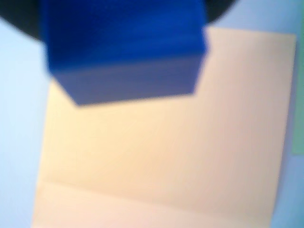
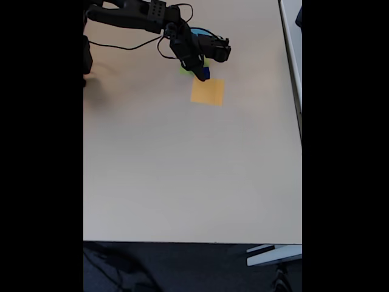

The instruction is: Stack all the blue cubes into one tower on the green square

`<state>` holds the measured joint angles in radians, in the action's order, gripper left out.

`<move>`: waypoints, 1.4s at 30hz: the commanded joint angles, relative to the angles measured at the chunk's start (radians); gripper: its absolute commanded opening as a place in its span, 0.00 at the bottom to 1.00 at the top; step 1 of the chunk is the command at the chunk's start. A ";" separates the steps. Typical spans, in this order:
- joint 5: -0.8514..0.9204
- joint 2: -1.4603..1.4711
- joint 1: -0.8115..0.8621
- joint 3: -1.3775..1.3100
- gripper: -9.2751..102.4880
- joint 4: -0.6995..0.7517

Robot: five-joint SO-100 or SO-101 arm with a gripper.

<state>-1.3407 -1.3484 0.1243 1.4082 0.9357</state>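
A blue cube (image 1: 126, 47) hangs above the orange square's (image 1: 166, 152) top edge, apparently held in my closed jaws. Released here, it would land off the green square (image 2: 184, 68), just beyond.

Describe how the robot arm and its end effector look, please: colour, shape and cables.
In the fixed view, the black jointed robot arm has blocky segments. Thin black cables loop beside it over the pale beige table. The black end effector tapers downward; its finer details are too small to tell.
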 commanded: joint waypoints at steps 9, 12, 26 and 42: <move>-0.066 -0.229 -0.118 -0.026 0.08 0.075; -0.129 -0.225 -0.155 -0.031 0.08 0.091; -0.334 -0.152 -0.256 -0.130 0.08 0.189; -0.397 -0.017 -0.285 -0.255 0.08 0.244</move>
<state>-1.7227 -1.3576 -0.1519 1.2318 1.1720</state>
